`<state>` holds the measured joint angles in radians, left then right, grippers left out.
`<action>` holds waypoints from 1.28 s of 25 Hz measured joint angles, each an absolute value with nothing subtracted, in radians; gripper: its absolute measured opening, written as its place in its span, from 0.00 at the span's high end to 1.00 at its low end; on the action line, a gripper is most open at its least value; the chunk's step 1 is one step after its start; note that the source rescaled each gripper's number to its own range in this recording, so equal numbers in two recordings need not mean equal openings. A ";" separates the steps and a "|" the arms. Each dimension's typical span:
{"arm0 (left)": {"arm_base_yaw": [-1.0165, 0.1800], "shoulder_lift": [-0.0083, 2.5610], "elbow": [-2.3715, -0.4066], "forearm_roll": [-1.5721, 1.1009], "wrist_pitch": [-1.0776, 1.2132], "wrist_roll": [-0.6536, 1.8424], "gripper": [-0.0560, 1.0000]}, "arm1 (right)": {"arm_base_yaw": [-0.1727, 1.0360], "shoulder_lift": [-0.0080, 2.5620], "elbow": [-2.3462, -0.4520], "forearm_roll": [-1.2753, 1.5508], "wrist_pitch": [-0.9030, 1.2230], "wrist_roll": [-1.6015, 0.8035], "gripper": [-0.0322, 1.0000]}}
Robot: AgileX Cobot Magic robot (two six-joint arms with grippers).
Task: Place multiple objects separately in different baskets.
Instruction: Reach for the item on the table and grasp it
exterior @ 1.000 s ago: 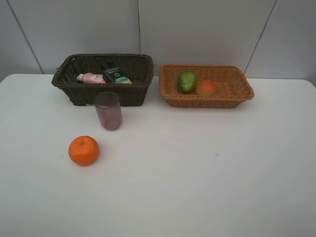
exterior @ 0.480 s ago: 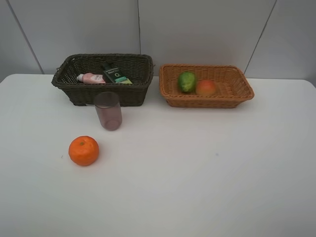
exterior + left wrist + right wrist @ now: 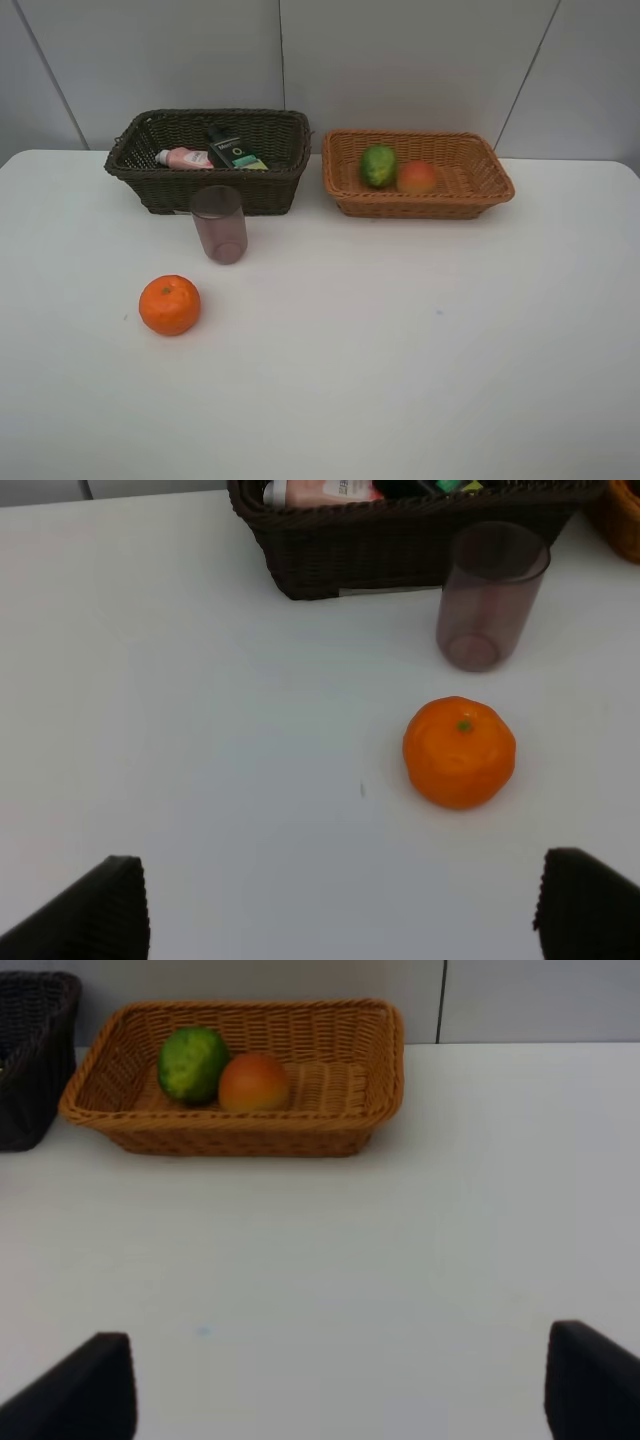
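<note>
The orange (image 3: 169, 305) sits on the white table at the front left, also in the left wrist view (image 3: 459, 752). The purple cup (image 3: 219, 224) stands upright in front of the dark brown basket (image 3: 140, 172). That basket holds the pink squeeze bottle (image 3: 184, 158) and the dark green pump bottle (image 3: 233, 150). The light tan basket (image 3: 480, 195) holds the green citrus fruit (image 3: 378, 165) and the peach (image 3: 417, 177). My left gripper (image 3: 340, 905) is open and empty, short of the orange. My right gripper (image 3: 335, 1385) is open and empty, well short of the tan basket (image 3: 370, 1090).
The two baskets stand side by side at the back of the table (image 3: 420, 330), close to the grey wall panels. Neither arm shows in the exterior high view.
</note>
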<state>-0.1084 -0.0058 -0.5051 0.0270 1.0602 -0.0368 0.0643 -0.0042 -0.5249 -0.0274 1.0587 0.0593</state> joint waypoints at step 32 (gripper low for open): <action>-0.108 -0.006 -0.505 0.027 1.060 -0.037 0.00 | -0.059 -0.004 -0.525 -0.027 1.059 0.060 0.26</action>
<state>-0.1084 -0.0058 -0.5051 0.0270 1.0602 -0.0368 -0.0589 -0.0042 -0.5249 -0.0267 1.0587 0.0602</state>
